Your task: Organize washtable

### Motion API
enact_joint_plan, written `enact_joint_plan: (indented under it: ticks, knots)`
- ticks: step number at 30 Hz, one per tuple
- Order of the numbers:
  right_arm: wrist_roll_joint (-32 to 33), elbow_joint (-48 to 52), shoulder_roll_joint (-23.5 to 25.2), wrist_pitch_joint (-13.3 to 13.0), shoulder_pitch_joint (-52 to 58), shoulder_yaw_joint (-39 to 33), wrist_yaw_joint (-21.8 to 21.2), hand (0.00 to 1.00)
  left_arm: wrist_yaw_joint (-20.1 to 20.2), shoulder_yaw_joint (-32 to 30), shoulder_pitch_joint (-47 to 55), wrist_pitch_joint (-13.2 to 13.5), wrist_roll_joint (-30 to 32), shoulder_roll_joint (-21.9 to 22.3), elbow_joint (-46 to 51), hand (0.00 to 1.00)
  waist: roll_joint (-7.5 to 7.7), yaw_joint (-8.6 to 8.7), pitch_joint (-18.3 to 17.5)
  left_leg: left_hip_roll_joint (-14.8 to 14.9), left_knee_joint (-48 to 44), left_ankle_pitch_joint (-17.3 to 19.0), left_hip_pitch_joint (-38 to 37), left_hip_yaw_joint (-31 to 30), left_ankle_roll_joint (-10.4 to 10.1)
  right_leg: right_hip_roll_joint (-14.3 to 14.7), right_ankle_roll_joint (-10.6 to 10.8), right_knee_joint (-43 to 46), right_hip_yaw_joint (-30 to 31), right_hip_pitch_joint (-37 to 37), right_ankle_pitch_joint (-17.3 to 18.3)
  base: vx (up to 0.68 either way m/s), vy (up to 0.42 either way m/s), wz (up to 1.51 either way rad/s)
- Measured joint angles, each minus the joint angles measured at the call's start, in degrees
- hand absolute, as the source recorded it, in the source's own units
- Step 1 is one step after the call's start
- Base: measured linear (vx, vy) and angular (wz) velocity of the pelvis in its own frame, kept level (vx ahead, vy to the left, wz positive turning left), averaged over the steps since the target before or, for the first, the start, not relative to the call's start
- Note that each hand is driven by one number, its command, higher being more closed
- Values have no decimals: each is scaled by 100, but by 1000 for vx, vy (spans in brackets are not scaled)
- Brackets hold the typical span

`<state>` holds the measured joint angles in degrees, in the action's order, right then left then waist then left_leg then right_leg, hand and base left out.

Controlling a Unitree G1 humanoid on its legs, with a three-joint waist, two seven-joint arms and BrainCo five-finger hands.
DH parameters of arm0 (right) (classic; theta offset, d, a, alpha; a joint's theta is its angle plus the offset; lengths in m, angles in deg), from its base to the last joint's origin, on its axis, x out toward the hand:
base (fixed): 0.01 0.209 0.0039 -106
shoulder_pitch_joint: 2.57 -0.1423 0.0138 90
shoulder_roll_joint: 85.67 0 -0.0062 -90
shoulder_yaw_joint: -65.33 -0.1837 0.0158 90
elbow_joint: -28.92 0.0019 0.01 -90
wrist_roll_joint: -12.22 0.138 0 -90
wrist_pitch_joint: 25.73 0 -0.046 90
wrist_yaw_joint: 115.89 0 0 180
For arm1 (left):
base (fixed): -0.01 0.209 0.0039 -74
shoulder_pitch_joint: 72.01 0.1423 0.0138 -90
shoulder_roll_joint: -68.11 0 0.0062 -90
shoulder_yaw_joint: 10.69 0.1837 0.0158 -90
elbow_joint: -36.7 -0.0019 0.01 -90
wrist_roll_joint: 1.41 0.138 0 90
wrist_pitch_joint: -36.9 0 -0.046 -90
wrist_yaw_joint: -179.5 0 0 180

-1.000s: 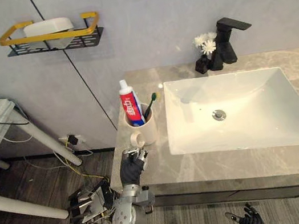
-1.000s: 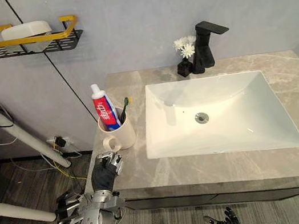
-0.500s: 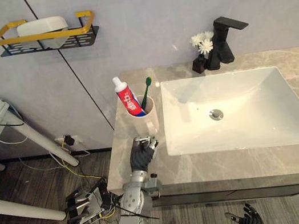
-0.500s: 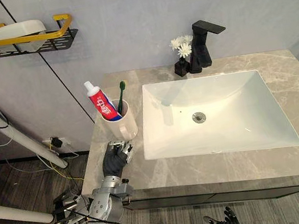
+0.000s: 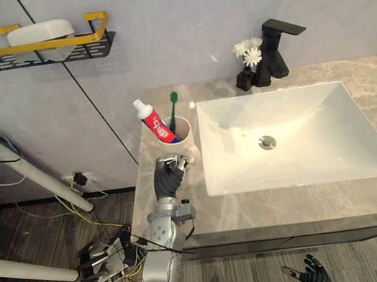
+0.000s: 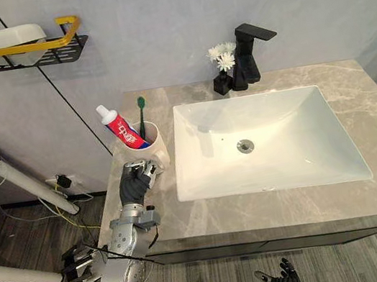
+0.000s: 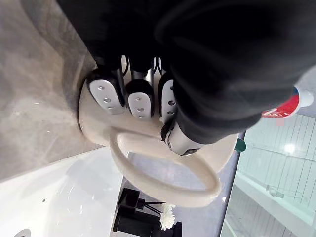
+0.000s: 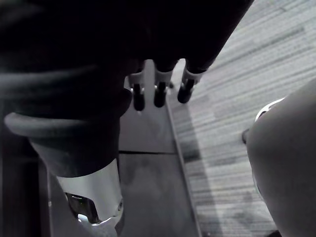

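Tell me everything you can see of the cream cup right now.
The cream cup looks like glazed ceramic, round, with a loop handle on the robot's side. It stands about upright at the left end of the counter, beside the sink. It holds a red-and-white toothpaste tube, cap up and leaning left, and a green toothbrush. The left hand has its fingers curled against the wall at the handle.

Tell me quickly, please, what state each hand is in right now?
Left hand: closed, fingers against the wall of the cup beside the handle.
Right hand: open, holding nothing, hanging low by the floor.
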<state>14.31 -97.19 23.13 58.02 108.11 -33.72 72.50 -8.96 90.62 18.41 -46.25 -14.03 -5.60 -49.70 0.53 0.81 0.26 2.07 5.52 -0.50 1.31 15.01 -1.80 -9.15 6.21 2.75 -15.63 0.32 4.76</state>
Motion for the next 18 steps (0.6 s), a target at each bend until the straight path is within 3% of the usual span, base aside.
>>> enact_joint_plan:
  ticks: [18]
  knots:
    - [0,69,1,-1,6,53,-86,0,-112,-47,-467,0,209,7,-199,100,68,17,120,0,-3,0,-8,8,0,3,0,0,31,21,0,0,0,0]
